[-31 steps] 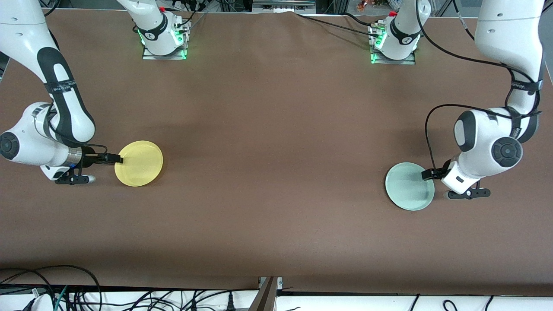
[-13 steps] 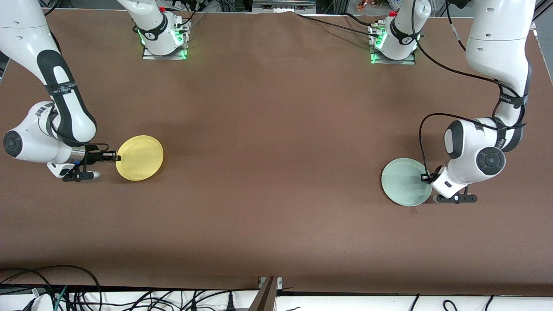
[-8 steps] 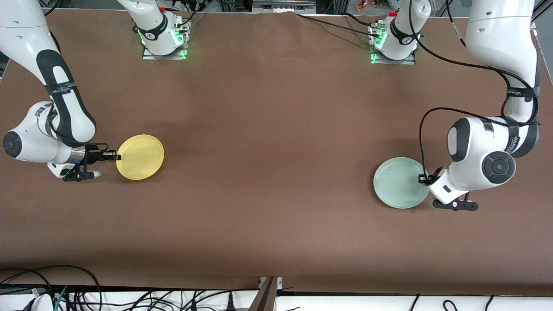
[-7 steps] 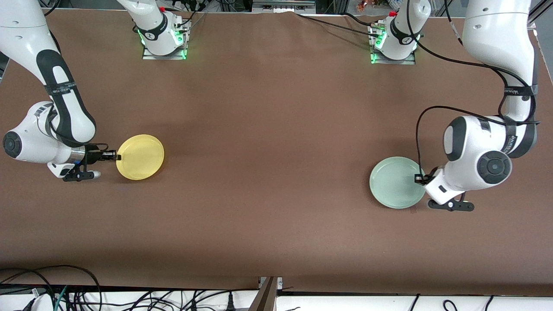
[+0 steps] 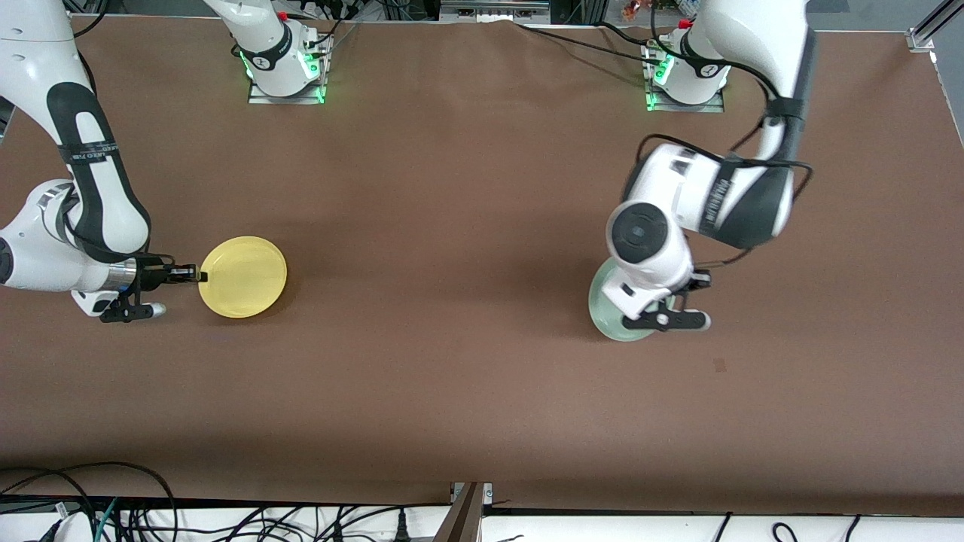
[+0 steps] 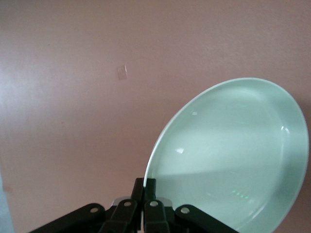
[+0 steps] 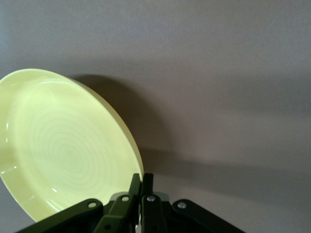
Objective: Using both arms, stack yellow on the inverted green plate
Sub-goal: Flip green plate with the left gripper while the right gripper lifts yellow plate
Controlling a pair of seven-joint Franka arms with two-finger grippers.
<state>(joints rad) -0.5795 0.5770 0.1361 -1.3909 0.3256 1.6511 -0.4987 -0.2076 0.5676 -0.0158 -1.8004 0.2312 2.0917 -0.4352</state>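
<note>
The yellow plate (image 5: 242, 277) is near the right arm's end of the table, slightly tilted. My right gripper (image 5: 197, 276) is shut on its rim at the edge toward that end. The right wrist view shows the plate (image 7: 63, 150) pinched between the shut fingers of the right gripper (image 7: 141, 178). The pale green plate (image 5: 602, 312) is held above the table toward the middle, mostly hidden under my left wrist. In the left wrist view my left gripper (image 6: 145, 183) is shut on the rim of the green plate (image 6: 233, 155), which is moderately tilted.
The brown table (image 5: 452, 226) lies bare between the two plates. A small tape mark (image 5: 719, 365) sits on it near the green plate, nearer to the front camera. The arm bases (image 5: 286, 68) stand along the table's edge farthest from the camera.
My left arm has swung the green plate toward the table's middle and turned its wrist, tilting the plate. My right gripper still holds the yellow plate, nearly unmoved.
</note>
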